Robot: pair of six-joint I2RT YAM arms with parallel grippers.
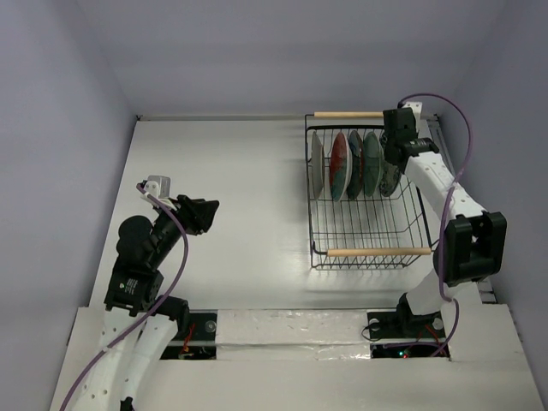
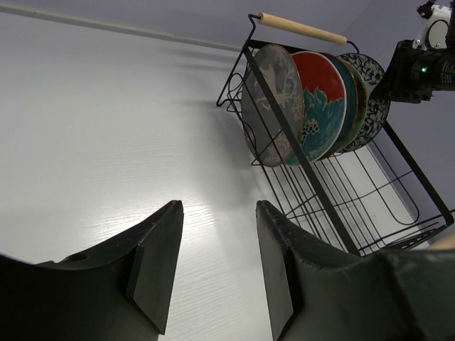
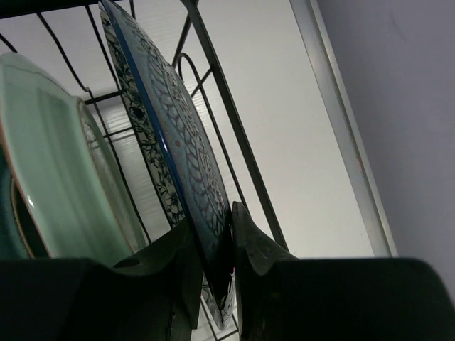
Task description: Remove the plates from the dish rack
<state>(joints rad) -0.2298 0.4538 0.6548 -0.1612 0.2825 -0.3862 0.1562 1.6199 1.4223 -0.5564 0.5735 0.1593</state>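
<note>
My right gripper [image 3: 213,245] has its fingers narrowed onto the rim of the blue-rimmed white plate [image 3: 178,142], one on each face, and looks clamped. That plate stands on edge, rightmost in the row and just beside the pale green plate [image 3: 50,163], in the dish rack [image 1: 377,252] toward the table's far right corner. I judge the way out is straight up. My left gripper [image 2: 213,249] hangs wide open and empty, well apart.

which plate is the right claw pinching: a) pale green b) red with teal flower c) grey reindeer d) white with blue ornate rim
d: the right claw has a finger on each side of the white plate with blue ornate rim, the end one in the dish rack.
</note>
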